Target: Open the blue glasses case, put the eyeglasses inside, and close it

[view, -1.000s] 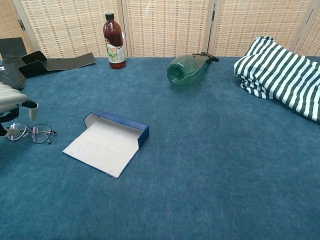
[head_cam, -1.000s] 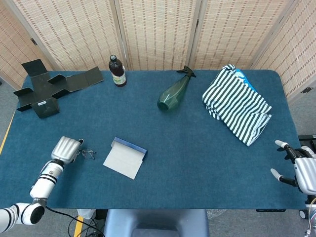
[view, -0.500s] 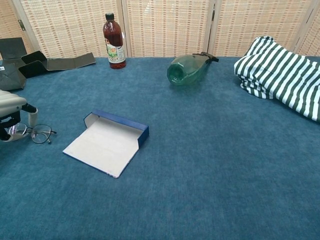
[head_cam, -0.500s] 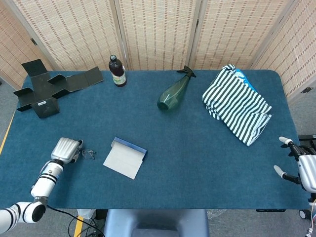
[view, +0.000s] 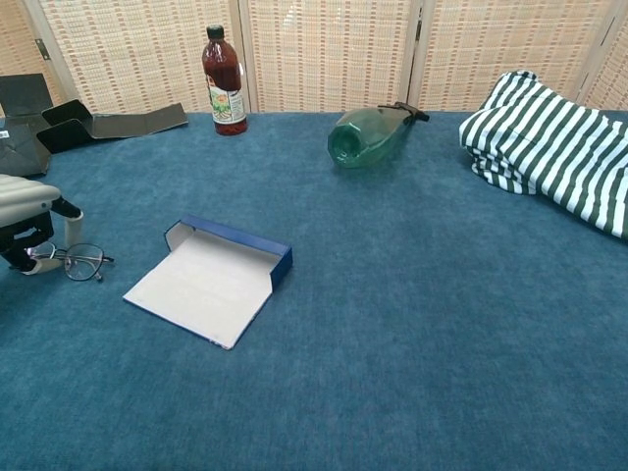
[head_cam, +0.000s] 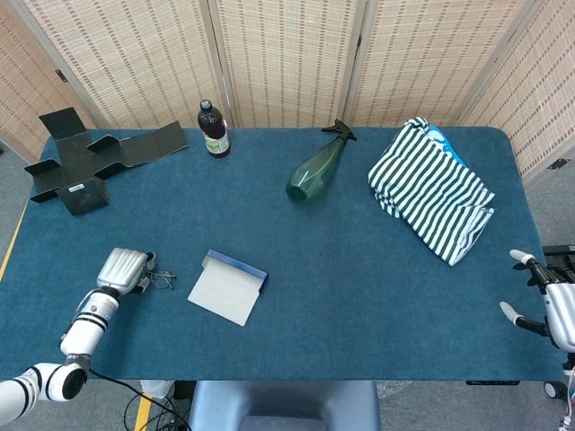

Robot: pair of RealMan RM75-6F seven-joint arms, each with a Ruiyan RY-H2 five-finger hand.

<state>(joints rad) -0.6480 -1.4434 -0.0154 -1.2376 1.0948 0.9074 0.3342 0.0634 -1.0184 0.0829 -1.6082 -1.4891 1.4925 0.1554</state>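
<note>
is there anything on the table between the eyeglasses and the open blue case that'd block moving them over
Nothing visible does. The eyeglasses lie at the left hand, and the open blue glasses case sits just beside them across bare tablecloth. The bottle and green spray bottle are far behind.

Matt blue cloth table cover; thin metal-wire eyeglasses; glossy green spray bottle.

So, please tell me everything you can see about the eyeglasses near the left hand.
The eyeglasses have a thin dark wire frame and roundish clear lenses. They lie on the blue table cover, left of the open blue case and apart from it. The left hand is over their left end, with fingertips down at the frame; whether it really grips them, I cannot tell. The lens nearer the case is free. They are not yet in the case.
</note>
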